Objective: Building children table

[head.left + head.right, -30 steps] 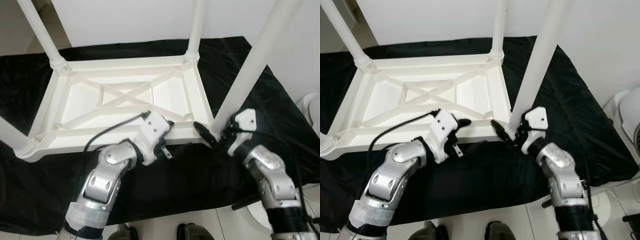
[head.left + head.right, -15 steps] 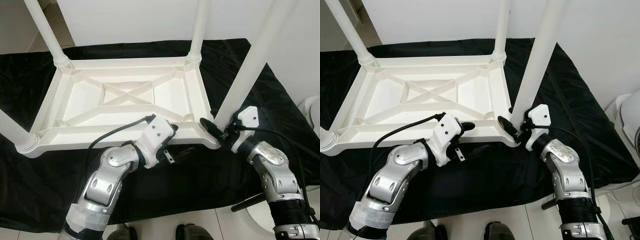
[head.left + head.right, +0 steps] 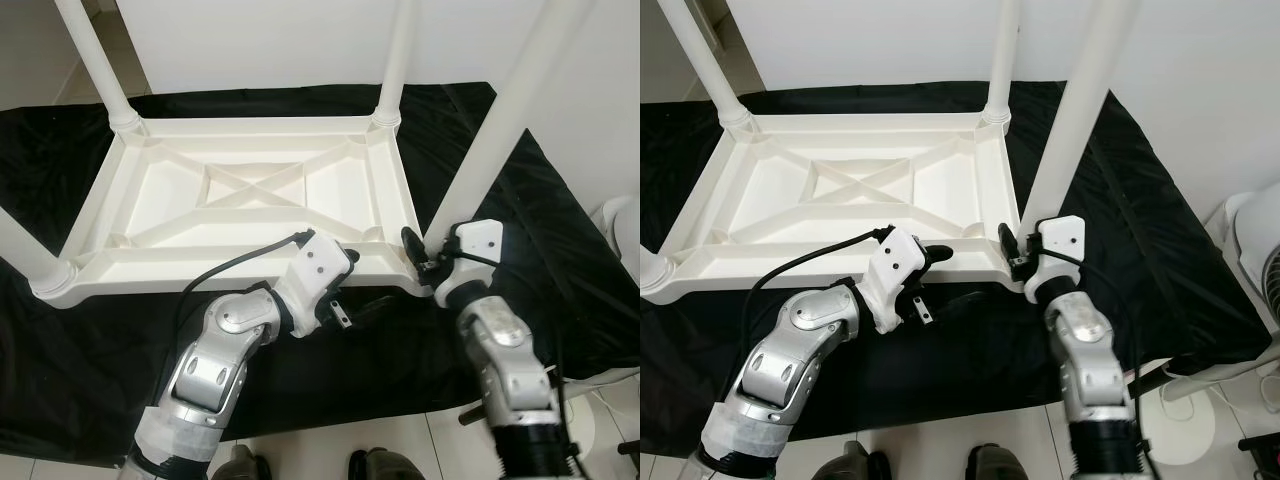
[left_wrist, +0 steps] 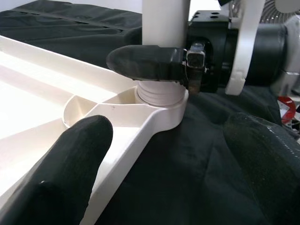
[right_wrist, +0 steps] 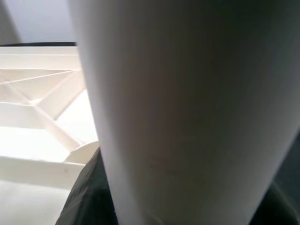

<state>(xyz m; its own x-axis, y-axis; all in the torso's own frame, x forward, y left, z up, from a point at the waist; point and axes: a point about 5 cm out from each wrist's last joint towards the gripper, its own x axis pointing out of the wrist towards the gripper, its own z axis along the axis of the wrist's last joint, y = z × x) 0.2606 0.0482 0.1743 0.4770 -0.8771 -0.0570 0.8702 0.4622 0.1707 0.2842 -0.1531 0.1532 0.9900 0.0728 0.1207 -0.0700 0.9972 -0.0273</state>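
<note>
While the upturned white plastic table top (image 3: 250,205) lies on the black cloth (image 3: 560,280), the right gripper (image 3: 1012,250) pinches the white round leg (image 3: 1065,150) at its near right corner socket, apparently seating it; next comes twisting it home. The left gripper (image 3: 365,300), jaws spread, straddles the near edge.

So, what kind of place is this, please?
Probably a room in a home: white wall, tiled floor, a fan. A black sheet holds the upturned white table.

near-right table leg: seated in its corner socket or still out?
In. The leg stands upright with its ribbed base inside the corner socket of the upturned table top; the right gripper is clamped round it. How deep, cannot tell.
</note>
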